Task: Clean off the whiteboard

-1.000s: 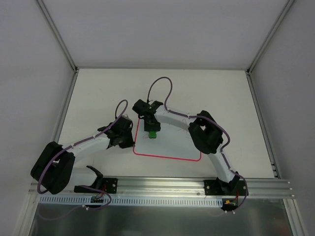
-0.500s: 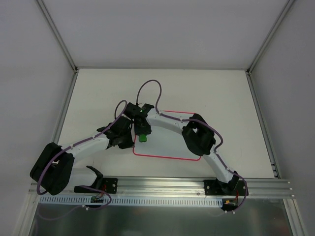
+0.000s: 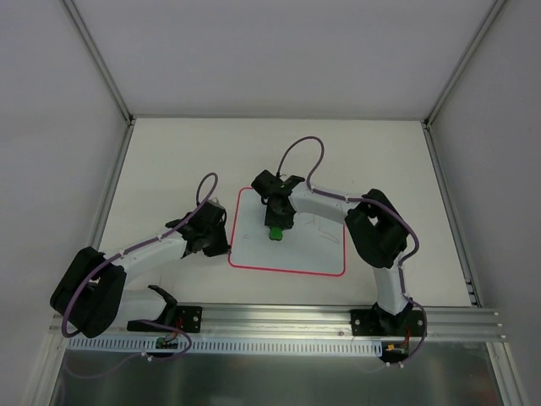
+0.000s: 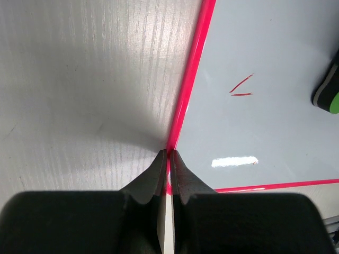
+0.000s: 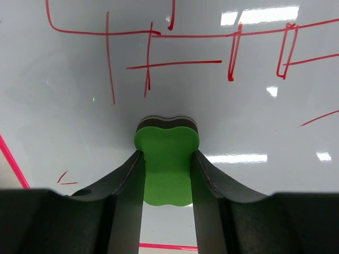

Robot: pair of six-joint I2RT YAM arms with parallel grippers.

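Observation:
The whiteboard (image 3: 314, 254) lies flat on the cream table, with a thin red-pink border. Red line scribbles (image 5: 159, 50) cover its far part, and two short red strokes (image 4: 241, 88) sit near its left edge. My right gripper (image 3: 275, 225) is shut on a green eraser (image 3: 275, 234) and holds it down on the board's left-middle. The right wrist view shows the eraser (image 5: 167, 140) between the fingers (image 5: 127, 180). My left gripper (image 3: 225, 247) is shut, and its tips (image 4: 168, 154) rest on the board's left border (image 4: 190, 69).
The cream table (image 3: 177, 161) extends beyond the board on all sides. A metal rail (image 3: 279, 317) runs along the near edge by the arm bases. Grey walls and frame posts (image 3: 108, 199) close in the left, right and back.
My right gripper swept the eraser left to the board's left edge, then back to the right to the left-middle. The left arm has not moved.

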